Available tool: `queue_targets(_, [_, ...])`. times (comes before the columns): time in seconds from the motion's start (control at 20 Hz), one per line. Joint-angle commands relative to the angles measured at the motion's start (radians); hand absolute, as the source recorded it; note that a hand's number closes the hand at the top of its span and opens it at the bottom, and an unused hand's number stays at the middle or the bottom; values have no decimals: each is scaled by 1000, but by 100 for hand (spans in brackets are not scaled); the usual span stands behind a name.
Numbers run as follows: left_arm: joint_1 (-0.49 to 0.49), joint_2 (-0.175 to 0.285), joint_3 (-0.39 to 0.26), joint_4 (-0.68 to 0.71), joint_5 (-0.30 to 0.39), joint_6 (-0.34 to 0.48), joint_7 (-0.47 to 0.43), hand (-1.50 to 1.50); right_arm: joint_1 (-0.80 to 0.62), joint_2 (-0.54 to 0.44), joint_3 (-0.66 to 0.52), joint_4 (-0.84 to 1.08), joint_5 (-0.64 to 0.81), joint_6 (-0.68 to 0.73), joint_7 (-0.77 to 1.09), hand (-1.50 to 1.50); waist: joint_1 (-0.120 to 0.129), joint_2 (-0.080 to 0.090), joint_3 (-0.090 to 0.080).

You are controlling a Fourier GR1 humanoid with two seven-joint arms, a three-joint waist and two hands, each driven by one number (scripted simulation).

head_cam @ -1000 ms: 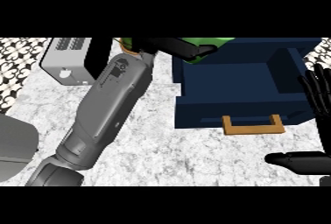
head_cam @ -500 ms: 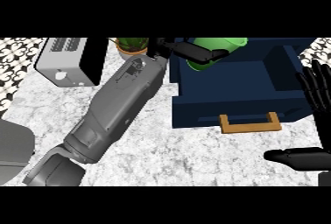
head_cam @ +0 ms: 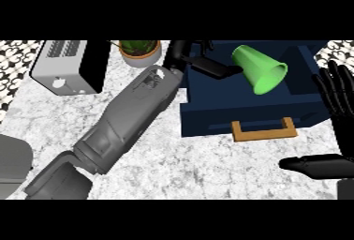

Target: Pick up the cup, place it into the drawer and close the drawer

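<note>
A toaster (head_cam: 66, 65) and a potted plant (head_cam: 140, 50) stand at the back of the counter. The left hand (head_cam: 207, 66) is right beside the narrow end of the green cup (head_cam: 261, 69); whether it grips the cup, I cannot tell. The cup is tilted over the open blue drawer (head_cam: 207, 110). At the right edge, the right hand (head_cam: 336, 101) rests spread wide.

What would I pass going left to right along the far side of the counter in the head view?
toaster → potted plant → left hand → green cup → right hand
</note>
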Motion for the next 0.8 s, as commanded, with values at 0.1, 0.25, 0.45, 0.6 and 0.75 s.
queue_targets(0.1, [-5, 0, -132, 17, 37, 12, 54, -150, -40, 30, 35, 32, 40, -30, -11, -150, -12, 6, 0])
queue_targets(0.25, [-8, 0, -189, 37, 16, 34, 80, -150, 9, 9, 4, 7, 14, -4, -28, -150, -8, 3, 1])
queue_targets(0.45, [-21, 0, -221, 11, 56, 124, 78, -150, -63, 14, 25, 42, 22, -12, -13, -150, -22, 10, 0])
queue_targets(0.6, [26, 0, -237, -58, 90, 155, 11, -150, -23, 27, 31, -12, -46, 27, -8, -150, -21, 4, 0])
queue_targets(0.75, [-20, 0, -162, -4, 93, 83, -68, -150, -51, 1, -17, -4, -185, 77, 60, -150, 17, 1, -1])
